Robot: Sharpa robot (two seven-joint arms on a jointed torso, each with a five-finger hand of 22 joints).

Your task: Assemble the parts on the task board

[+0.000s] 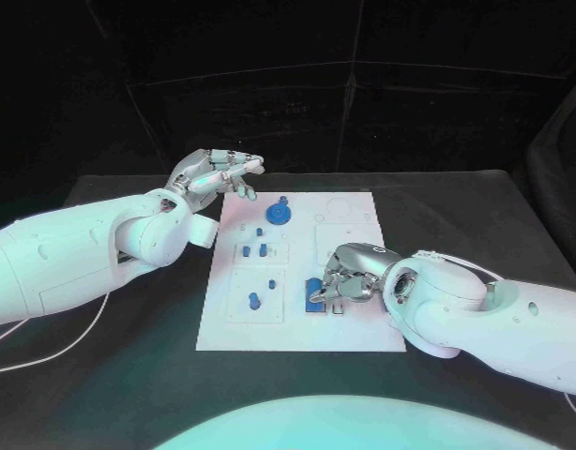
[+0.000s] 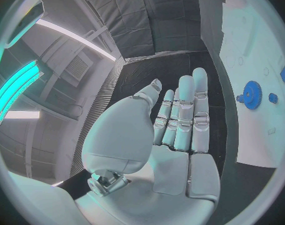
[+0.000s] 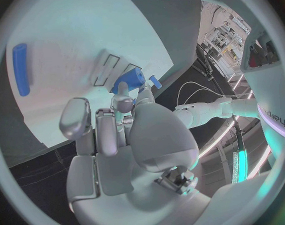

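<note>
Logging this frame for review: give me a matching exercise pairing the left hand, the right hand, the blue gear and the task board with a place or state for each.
Things:
1. left hand
2. right hand
3. blue gear
4. task board

Places or states:
A. white plate in the middle of the black table
B. fingers at a blue part on the board's near right area
C. on the board's far part
D. holds nothing, beyond the board's far left corner

Pairs: 1-D, 2-B, 3-C, 4-A

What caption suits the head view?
Right hand works at a blue part on the task board; left hand hovers open.
</note>
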